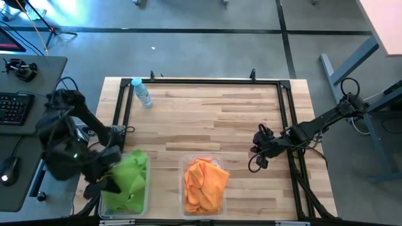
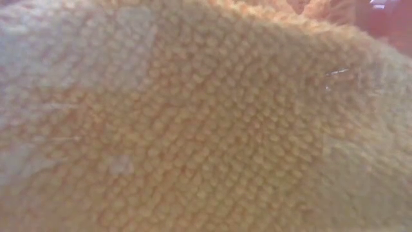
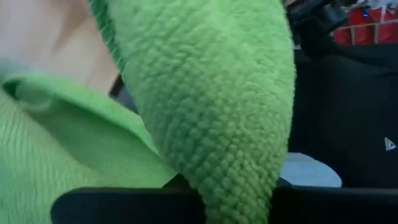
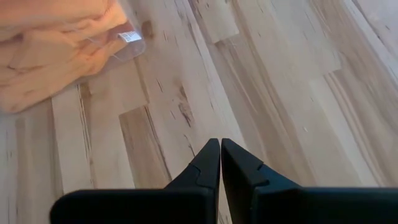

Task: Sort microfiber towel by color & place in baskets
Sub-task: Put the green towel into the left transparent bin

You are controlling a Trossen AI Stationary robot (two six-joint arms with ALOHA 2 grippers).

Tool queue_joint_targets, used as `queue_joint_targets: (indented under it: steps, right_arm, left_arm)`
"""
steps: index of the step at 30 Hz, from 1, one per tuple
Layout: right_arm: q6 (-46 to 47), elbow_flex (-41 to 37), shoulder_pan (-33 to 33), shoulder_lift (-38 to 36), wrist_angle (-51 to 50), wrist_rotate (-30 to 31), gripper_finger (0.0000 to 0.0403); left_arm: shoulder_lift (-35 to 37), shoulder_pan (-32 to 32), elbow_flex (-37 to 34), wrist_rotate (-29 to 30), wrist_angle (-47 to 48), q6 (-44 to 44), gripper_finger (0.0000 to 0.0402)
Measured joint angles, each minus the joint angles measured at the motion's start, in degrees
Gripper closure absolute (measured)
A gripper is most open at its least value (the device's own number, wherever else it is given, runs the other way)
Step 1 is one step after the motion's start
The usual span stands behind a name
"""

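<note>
Two baskets are sitting side by side: one [image 1: 146,199] under the left claw [image 1: 108,179], the other [image 1: 184,188] left of the right claw [image 1: 259,155].

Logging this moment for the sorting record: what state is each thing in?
Green towels: piled in the left basket, one draped at the left gripper.
Orange towels: heaped in the right basket, spilling over its rim.
Water bottle: standing on the table.
Right gripper: shut, empty, above bare wood.
</note>
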State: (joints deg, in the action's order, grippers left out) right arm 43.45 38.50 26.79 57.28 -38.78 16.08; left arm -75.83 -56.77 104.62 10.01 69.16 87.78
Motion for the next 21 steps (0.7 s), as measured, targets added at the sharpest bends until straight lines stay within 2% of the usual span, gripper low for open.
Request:
queue_joint_targets:
  steps: [4, 8, 12, 17, 21]
  right_arm:
    - [-0.01, 0.0, 0.0, 0.0, 0.11, 0.0, 0.0391]
    - [-0.01, 0.0, 0.0, 0.0, 0.12, 0.02, 0.0391]
    - [-0.04, 0.0, -0.02, 0.0, 0.31, 0.75, 0.0391]
    - [-0.25, 0.0, -0.07, 0.02, 0.48, 2.36, 0.0391]
    - [-0.47, 0.0, -0.11, 0.02, 1.13, 3.02, 0.0391]
  left_arm:
    - [-1.13, -3.8, 0.0, -0.68, 0.37, 8.42, 0.0401]
    - [-2.5, -5.51, 0.02, 1.03, 2.9, 9.13, 0.0401]
    - [-4.45, -5.26, 0.02, 4.96, 9.54, 3.59, 0.0401]
    - [-6.63, -3.81, 0.02, 13.0, 15.31, -7.25, 0.0401]
    - [-9.19, -3.45, -0.19, 14.22, 21.47, -13.14, 0.0401]
